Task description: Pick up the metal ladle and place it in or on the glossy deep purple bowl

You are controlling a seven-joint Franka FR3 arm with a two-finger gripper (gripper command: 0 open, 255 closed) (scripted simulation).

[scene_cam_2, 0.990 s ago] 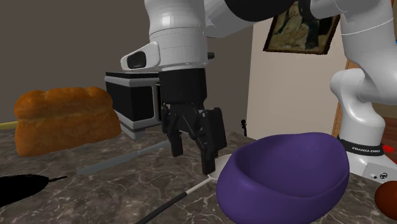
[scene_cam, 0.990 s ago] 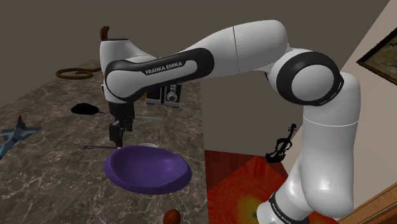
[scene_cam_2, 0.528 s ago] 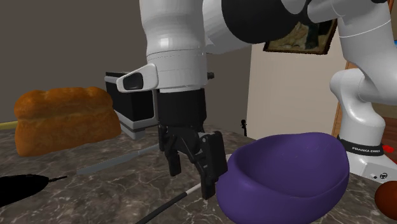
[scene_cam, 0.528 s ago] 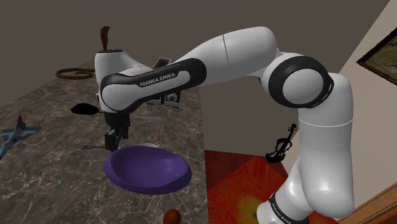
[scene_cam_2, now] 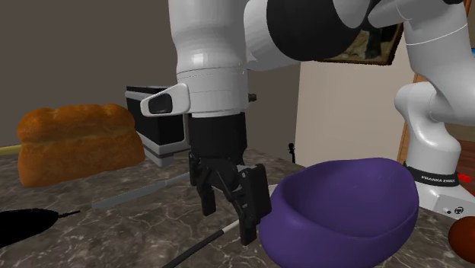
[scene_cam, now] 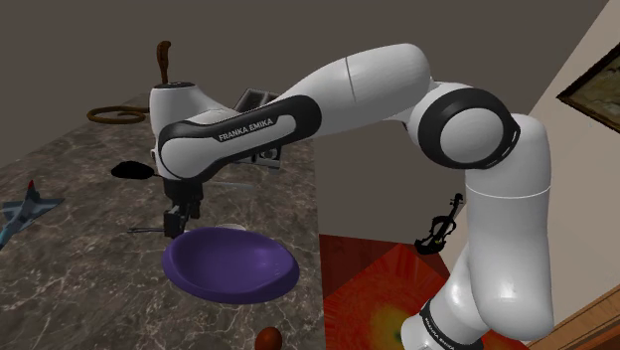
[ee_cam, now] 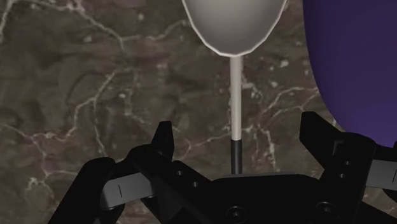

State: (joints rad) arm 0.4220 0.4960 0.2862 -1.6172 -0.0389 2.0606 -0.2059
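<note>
The ladle lies flat on the dark marble counter [scene_cam: 79,268]. Its pale cup [ee_cam: 232,25] points away from my hand, and a thin pale shaft [ee_cam: 235,95] leads back to a black handle [scene_cam_2: 199,246]. My gripper [ee_cam: 238,137] hangs low over the spot where shaft and handle join. It is open, with one finger on each side of the ladle and neither touching it. In the second exterior view the fingertips [scene_cam_2: 248,231] are just above the counter. The glossy purple bowl [scene_cam: 231,263] [scene_cam_2: 342,205] [ee_cam: 356,57] stands right beside my gripper [scene_cam: 177,217].
A brown bread loaf [scene_cam_2: 76,141], a black-and-white appliance [scene_cam_2: 156,126] and a grey knife [scene_cam_2: 141,190] lie behind the ladle. A toy plane [scene_cam: 20,211] and a black object [scene_cam: 131,170] sit further off. The counter edge runs past the bowl, above a red rug [scene_cam: 387,288].
My gripper has come down towards the ladle's handle and shifted slightly to the shoulder view's left. It is still open. The ladle and bowl have not moved.
</note>
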